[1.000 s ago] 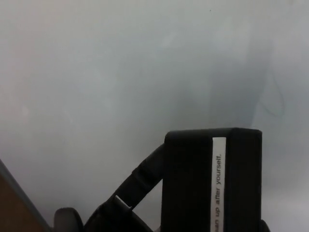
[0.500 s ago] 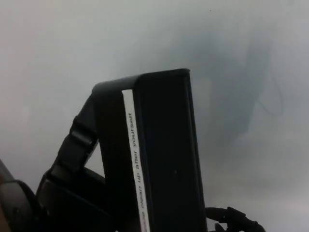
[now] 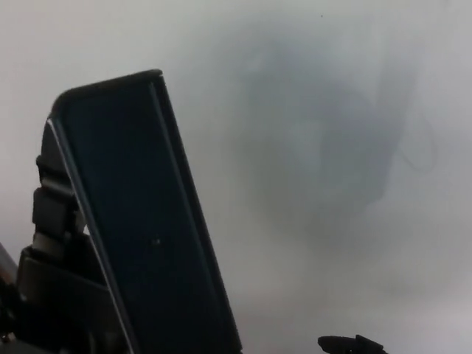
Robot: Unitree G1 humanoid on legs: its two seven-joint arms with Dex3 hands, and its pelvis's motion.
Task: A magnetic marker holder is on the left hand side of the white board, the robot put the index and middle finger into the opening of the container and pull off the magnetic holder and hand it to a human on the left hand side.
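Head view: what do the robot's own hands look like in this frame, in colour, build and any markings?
The left hand is matte black, built of blocky, hard-edged segments with a thin pale gap at one joint. No markings or cables show; the black rectangular marker holder hides much of it. A small black knobbly piece at the bottom edge is too little to identify as the right hand.

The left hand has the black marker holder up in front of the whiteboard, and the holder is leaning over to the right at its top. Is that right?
Not quite. In the head view the left hand does have the black marker holder up in front of the whiteboard, but the holder's top leans to the left, not the right.
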